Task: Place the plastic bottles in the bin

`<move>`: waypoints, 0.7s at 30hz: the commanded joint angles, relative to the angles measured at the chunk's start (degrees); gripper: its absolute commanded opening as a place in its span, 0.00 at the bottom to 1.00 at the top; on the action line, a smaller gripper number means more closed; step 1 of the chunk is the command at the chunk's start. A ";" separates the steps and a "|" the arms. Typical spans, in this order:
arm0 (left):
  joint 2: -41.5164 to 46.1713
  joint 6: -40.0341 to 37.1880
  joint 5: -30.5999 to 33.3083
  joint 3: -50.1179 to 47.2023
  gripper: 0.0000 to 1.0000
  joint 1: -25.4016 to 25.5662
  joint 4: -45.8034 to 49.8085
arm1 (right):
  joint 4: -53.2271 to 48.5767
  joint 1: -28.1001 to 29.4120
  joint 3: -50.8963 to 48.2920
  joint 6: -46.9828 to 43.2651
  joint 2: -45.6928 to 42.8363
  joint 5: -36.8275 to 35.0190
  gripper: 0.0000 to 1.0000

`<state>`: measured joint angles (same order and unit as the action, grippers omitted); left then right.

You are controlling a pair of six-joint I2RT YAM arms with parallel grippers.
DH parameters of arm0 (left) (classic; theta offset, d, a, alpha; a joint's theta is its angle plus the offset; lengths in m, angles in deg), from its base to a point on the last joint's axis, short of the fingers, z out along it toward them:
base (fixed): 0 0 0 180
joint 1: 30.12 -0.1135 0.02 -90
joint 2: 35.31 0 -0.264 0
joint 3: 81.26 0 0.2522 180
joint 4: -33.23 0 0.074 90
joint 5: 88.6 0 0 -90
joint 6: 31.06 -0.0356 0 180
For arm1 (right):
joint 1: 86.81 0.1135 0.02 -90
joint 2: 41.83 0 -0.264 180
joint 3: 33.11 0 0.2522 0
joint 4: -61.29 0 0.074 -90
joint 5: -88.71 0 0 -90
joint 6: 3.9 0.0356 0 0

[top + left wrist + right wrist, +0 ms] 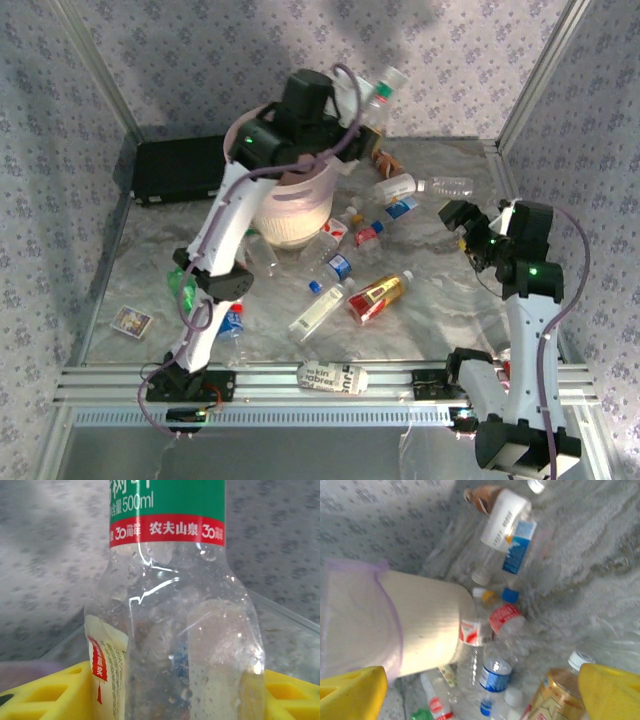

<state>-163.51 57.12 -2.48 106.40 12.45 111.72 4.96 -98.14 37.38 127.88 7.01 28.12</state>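
One clear bottle (175,630) is being held by the left tool (370,120) near the rim of the pink bin (290,215); the right tool (458,215) is hanging wide open near bottles (378,296) on the counter (450,310).

Legible stuff, from the left wrist view: the clear bottle (175,630) has a green label (167,495) that says "500ml", and the red band (167,531) just under it reads 农夫山泉 with a "30" badge on each side. The white packet (333,378) by the front rail has dark print, but it's too small to make out.
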 commanded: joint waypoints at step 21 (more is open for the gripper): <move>-9.35 -0.16 1.00 1.92 0.46 -15.87 17.86 | -8.66 10.36 -4.43 -6.97 -0.37 -7.67 0.99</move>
<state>-172.47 59.24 -2.98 108.57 -4.49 126.41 -2.51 -88.65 33.16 122.02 6.85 22.66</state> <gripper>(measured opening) 0.577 0.987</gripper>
